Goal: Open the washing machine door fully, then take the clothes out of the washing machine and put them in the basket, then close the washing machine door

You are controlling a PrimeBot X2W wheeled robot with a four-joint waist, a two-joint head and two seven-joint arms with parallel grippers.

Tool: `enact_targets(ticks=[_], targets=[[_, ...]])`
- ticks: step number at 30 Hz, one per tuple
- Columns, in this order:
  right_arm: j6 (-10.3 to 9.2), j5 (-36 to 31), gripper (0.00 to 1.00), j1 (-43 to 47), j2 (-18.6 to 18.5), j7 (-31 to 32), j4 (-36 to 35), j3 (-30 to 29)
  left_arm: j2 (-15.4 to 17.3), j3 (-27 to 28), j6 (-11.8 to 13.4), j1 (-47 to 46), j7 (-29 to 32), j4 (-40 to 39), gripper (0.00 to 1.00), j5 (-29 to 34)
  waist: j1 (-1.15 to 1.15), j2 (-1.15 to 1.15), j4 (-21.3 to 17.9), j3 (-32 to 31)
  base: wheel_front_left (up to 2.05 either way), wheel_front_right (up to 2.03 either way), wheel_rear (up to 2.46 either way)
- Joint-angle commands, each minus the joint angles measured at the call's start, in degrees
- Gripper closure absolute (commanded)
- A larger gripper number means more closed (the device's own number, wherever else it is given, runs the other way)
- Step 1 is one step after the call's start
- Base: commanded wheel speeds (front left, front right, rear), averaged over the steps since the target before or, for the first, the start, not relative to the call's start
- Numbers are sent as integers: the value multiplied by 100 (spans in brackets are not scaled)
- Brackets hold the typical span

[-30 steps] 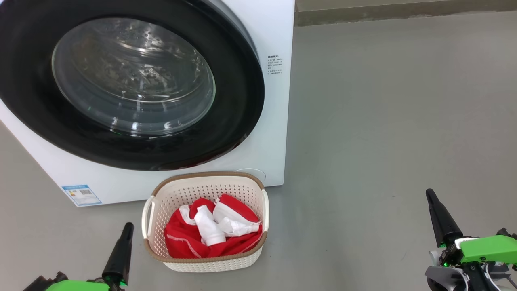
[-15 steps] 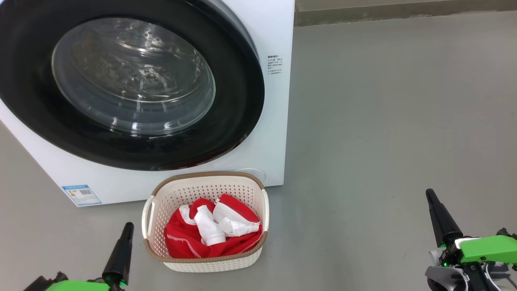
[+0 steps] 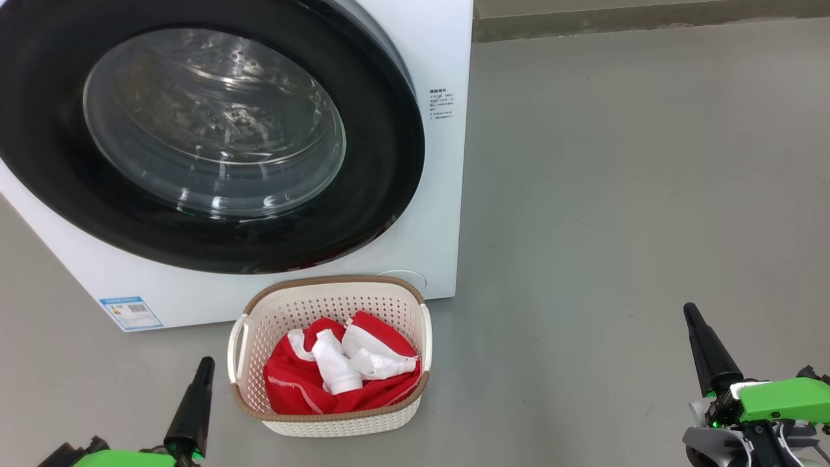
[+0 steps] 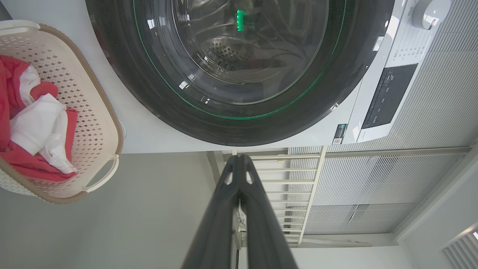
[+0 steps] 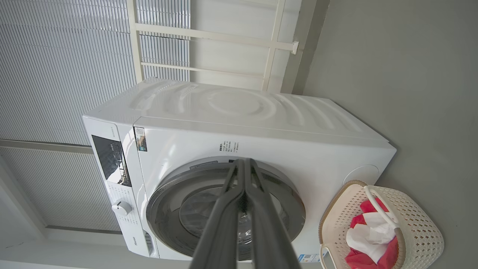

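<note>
so grey floor (image 3: 616,162), slatted wall (image 5: 56,56) bhd washing machine (image 5: 261,138)

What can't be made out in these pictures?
Head view: printed label on the washing machine, too small to read.
Head view: bottom of the basket, covered by the clothes.
Head view: left side of the washing machine door, cut off by the edge.
Left wrist view: back of the drum, veiled by reflections.

The smooth grey floor (image 3: 616,194) carries the white washing machine (image 3: 441,214), which stands near the floor's far edge by the wall, and the cream basket (image 3: 337,425), just before the machine's right front corner.
</note>
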Motion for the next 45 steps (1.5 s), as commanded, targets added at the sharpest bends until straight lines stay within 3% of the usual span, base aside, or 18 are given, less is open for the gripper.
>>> enact_targets(ticks=[1, 45], targets=[[2, 13, 100, -247, -95, 35, -176, 152, 49, 214, -41, -231, 30, -120, 100, -42, 0, 0, 0, 0, 0, 0, 0], [2, 14, 100, -247, -95, 34, -176, 153, 41, 225, -41, -233, 40, -120, 100, -32, 0, 0, 0, 0, 0, 0, 0]])
